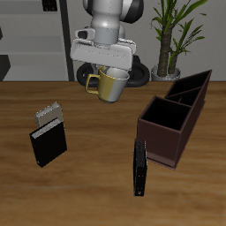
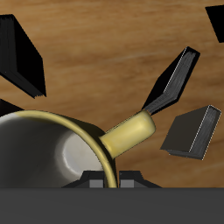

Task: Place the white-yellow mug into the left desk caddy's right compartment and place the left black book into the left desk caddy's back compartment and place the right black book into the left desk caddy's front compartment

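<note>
Tool (image 1: 104, 72) clamped on white-yellow mug (image 1: 110, 85), airborne in exterior view; handle (image 2: 131, 133) clear there and from wrist.

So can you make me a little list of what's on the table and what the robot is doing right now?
gripper: holding the white-yellow mug up above the table
mug tilt: tipped, handle sticking out sideways
desk caddy: dark brown box, nothing seen inside
black book by caddy: close beside the caddy, nearer the table's front edge
other black book: lying apart
grey notebook: just behind that book
</note>
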Robot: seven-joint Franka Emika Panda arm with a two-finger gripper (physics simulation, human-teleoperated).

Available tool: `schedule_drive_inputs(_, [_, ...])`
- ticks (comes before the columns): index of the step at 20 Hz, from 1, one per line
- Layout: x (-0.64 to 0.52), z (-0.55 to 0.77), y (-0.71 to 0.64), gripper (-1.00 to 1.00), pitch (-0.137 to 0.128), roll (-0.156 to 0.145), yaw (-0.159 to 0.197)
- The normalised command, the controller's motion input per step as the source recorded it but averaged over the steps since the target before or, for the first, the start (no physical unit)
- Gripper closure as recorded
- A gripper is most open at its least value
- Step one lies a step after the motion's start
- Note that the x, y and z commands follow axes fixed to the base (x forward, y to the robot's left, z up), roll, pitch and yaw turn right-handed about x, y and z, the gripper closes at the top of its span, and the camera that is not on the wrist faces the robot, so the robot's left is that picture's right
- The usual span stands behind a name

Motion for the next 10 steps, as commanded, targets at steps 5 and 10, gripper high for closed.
schedule_drive_inputs(5, [-0.1, 0.43, 0.45, 1.0, -0.051, 0.026, 0.026])
schedule_drive_inputs(10, [0.03, 0.24, 0.58, 1.0, -0.018, 0.028, 0.013])
